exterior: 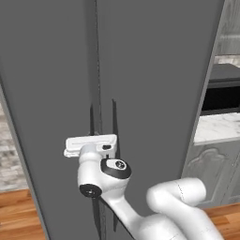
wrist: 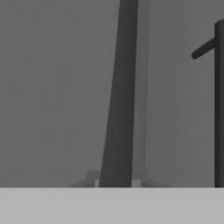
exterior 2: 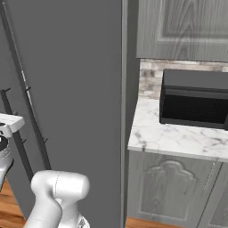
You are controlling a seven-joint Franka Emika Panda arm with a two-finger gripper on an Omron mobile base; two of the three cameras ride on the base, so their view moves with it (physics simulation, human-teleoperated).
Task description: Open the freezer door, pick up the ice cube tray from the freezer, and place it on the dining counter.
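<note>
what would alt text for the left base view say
The robot's white arm reaches up to the closed freezer door, its gripper shut on the door's slim dark bar handle. A twin door panel stands to the right, beside a marble wall counter.

The closed freezer door (exterior: pixel 51 84) and its twin panel (exterior: pixel 154 84) block the way ahead.

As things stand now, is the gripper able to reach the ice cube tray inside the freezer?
Probably not yet. The freezer door looks closed, flush with its twin panel, so the inside is hidden. The gripper is shut on the door's handle, seemingly ready to pull it open first.
</note>
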